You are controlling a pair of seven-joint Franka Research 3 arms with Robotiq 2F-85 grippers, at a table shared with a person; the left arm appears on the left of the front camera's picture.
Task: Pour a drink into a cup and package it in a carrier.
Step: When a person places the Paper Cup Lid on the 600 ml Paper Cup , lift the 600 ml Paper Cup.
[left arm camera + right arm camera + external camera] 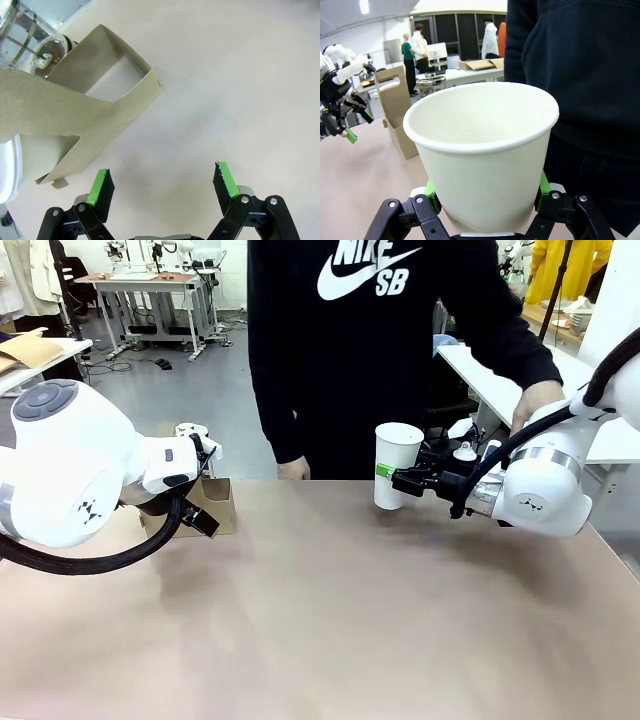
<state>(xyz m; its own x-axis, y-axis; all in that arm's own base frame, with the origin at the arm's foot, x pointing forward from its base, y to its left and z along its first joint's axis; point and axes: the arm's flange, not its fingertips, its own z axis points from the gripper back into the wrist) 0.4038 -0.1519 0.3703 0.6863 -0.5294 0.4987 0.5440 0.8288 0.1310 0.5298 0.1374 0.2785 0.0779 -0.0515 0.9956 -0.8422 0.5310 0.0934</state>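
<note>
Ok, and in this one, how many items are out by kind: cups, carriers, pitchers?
white paper cup: 1
brown cardboard carrier: 1
clear glass pitcher: 1
Total: 3

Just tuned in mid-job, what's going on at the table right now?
The right pincer is shut on an empty white paper cup, holding it upright near the far side of the table, in front of the person. The left pincer is open and holds nothing, just beside the cardboard carrier. A glass pitcher stands right by the carrier. Nothing has been poured yet.
</note>
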